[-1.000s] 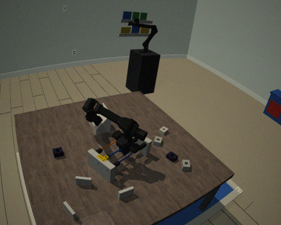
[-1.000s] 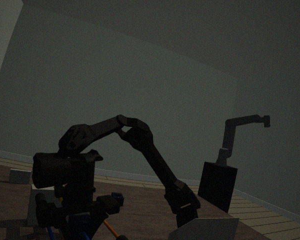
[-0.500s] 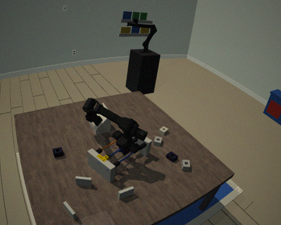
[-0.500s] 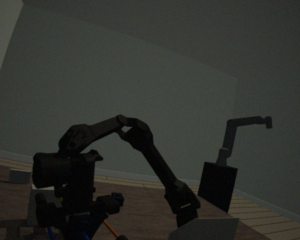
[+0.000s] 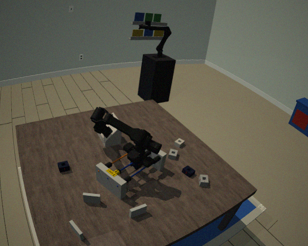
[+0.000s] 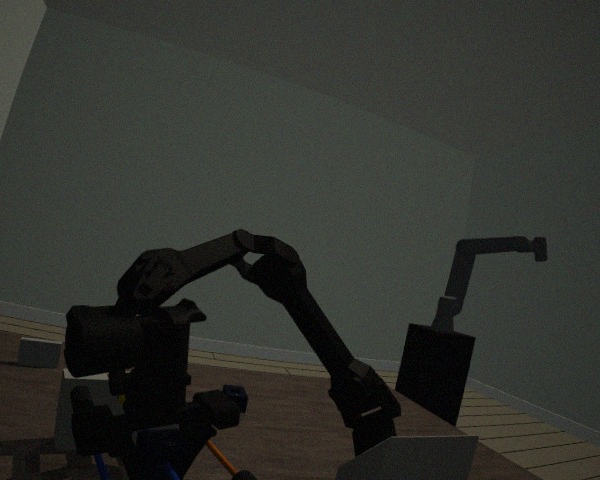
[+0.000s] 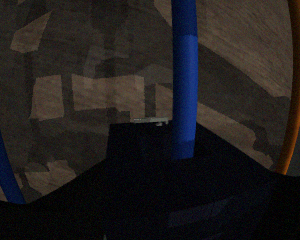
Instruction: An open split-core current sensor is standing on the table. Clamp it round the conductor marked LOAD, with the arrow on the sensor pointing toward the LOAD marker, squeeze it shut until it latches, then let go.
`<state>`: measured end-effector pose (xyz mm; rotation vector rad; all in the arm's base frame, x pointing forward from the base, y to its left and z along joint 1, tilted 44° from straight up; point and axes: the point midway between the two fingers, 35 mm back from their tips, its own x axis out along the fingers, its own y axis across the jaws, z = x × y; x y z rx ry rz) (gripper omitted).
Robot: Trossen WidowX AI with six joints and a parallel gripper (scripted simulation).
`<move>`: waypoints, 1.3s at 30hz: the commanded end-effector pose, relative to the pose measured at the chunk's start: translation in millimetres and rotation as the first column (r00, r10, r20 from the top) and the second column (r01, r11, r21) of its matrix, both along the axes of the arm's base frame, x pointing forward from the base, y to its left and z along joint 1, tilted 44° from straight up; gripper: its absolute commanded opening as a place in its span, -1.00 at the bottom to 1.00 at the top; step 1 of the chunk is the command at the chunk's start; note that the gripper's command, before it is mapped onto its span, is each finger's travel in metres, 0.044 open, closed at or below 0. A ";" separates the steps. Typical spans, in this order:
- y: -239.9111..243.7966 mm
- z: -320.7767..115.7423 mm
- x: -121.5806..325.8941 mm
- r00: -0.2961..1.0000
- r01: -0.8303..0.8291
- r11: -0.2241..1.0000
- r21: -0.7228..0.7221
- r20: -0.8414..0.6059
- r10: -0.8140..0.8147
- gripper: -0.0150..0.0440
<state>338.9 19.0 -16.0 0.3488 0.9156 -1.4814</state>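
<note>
My gripper (image 5: 139, 158) (image 6: 153, 426) points down over the rack of conductors and is shut on the dark blue current sensor (image 5: 135, 165) (image 6: 158, 439) (image 7: 140, 142). The sensor is at the middle blue conductor (image 5: 126, 166) (image 7: 185, 85), which runs into its dark body in the wrist view. Whether its jaws are closed round the conductor is hidden. A yellow marker (image 5: 111, 172) sits on the near end board, beside this conductor's yellow-collared end; its text is too small to read surely. The arrow on the sensor cannot be made out.
An orange conductor (image 5: 119, 158) (image 6: 221, 457) (image 7: 296, 100) and another blue conductor (image 5: 138, 172) (image 7: 0, 165) flank the middle one, between grey end boards (image 5: 110, 182) (image 5: 160, 160). Dark blue blocks (image 5: 63, 166) (image 5: 188, 171), several white blocks (image 5: 203, 180) and upright plates (image 5: 91, 198) (image 5: 137, 210) stand around.
</note>
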 end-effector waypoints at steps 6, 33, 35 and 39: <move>0.0 0.0 0.0 1.000 0.000 1.000 0.000 0.000 0.000 0.03; 0.1 0.0 -1.4 1.000 -0.009 1.000 0.009 0.014 0.009 -0.49; -0.1 0.2 -2.0 1.000 -0.004 1.000 0.006 0.006 0.004 -0.49; -0.1 0.2 -2.0 1.000 -0.004 1.000 0.006 0.006 0.004 -0.49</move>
